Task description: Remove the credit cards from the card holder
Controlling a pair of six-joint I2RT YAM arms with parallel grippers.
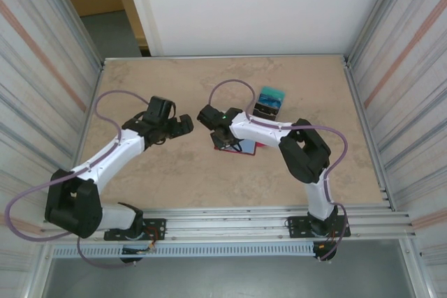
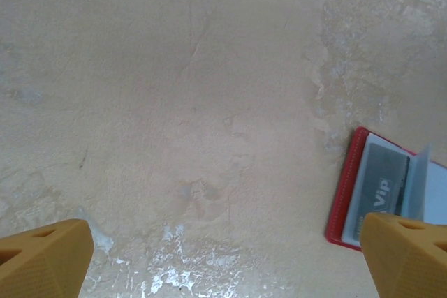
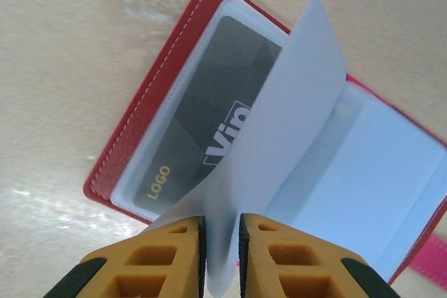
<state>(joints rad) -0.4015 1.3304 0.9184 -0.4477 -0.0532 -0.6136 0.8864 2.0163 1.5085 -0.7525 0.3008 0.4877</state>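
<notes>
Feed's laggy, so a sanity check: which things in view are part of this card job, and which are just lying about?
Job: card holder, open; dark card in its pocket; teal card pile on the table; right gripper pinching the pocket leaf; left gripper, open.
Just there: purple cables; table.

You've got two readable words, both on the dark grey card (image 3: 202, 102) in the left pocket of the card holder (image 3: 129, 137). "LOGO" is in small gold capitals at the card corner next to the card holder's outer red edge. "Vip" is in big white letters on a darker patch, mid-card, toward the card holder's spine. The raised pocket leaf (image 3: 300, 116) runs right against it. In the left wrist view you can read "Vip" again on the same card. The print on the teal card pile (image 1: 269, 100) beyond the card holder is too small to read.
</notes>
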